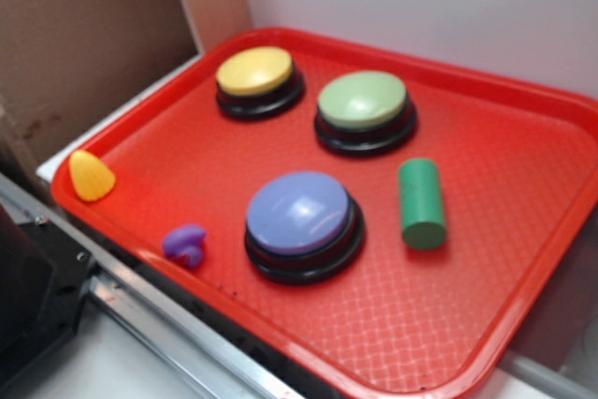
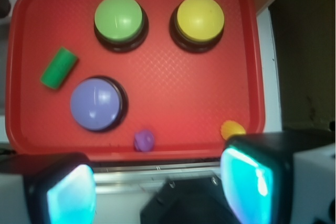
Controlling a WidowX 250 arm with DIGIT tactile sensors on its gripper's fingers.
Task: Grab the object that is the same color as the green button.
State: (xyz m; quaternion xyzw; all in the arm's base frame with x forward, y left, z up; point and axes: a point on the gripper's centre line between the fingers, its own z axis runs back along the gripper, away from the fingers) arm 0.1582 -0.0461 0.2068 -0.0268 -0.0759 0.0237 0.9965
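fingers (image 2: 71,195) stood wide apart at the bottom edge of the wrist view, pads lit teal, nothing between them. the gripper (image 2: 157,192) hung high, back over the near rim of the tray (image 2: 157,93), outside it; in the exterior view only a dark bit of it showed at the top left corner.

progress: judged as barely started. no approach to the target, no contact, grasp all left to do: travel across the tray, descend, close on the block.

the object, a green cylinder (image 1: 421,203), lay on its side on the tray floor, just beside the purple-blue button (image 1: 303,223) and near the green button (image 1: 364,109), touching neither. in the wrist view it sat at the far left, tilted diagonally.

count:
- domed buttons on black bases: three — green, purple-blue, yellow button (image 1: 258,79).
- green cylinder: one.
- small purple piece (image 1: 185,244): one, near the tray's front edge.
- small yellow piece (image 1: 91,177): one, at the tray's corner by the rim.
- red tray: one.

cylinder had free space round it; buttons close enough that the fingers' line of closing would want choosing with care.
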